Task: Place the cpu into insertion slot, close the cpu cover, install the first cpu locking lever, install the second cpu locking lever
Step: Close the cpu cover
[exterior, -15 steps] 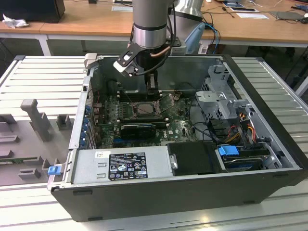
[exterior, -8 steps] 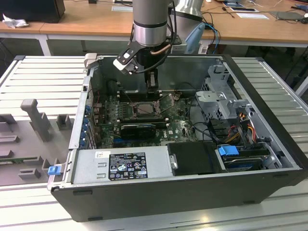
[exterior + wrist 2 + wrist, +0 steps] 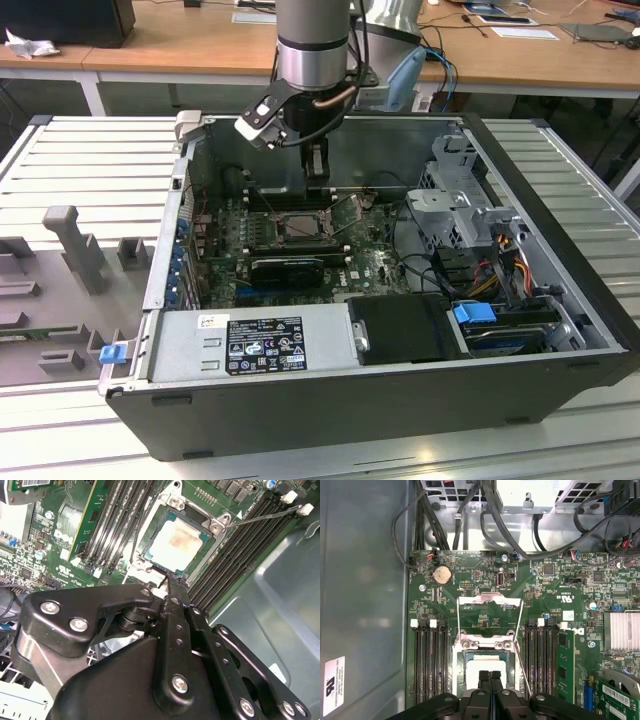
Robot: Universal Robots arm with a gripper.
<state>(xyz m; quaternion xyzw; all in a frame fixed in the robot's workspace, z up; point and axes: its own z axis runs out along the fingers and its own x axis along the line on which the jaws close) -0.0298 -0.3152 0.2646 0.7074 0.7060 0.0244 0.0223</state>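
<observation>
The pincer (image 3: 168, 582) is closed, its two black fingers pressed together with nothing visible between them. The tips hang just at one edge of the small square cpu with the pale silvery-beige metal top (image 3: 176, 542). The cpu sits in the square dark insertion slot (image 3: 300, 225) on the green circuit board (image 3: 485, 575), just beyond the fingertips.

In the exterior view the pincer (image 3: 318, 185) reaches down into the open dark computer case (image 3: 330, 420), which stands on the slatted grey metal worktop (image 3: 80, 160). That view places the socket deep in the case near its far wall.

The second wrist view shows the thin silvery-grey metal socket frame around the chip. The cpu cover is swung open, leaving the chip exposed. A thin metal lever rod (image 3: 265, 516) juts away from one corner of the frame, above the long black memory slots (image 3: 235, 555).

In the first wrist view, the pincer (image 3: 490, 674) hides part of the cpu (image 3: 485, 661). The cover's bright edge (image 3: 485, 641) lies beyond the chip. Two thin rods run alongside the socket, one on each side (image 3: 522, 650) (image 3: 458, 620).

The chip's top is pale with a faint tan smudge at its middle.
</observation>
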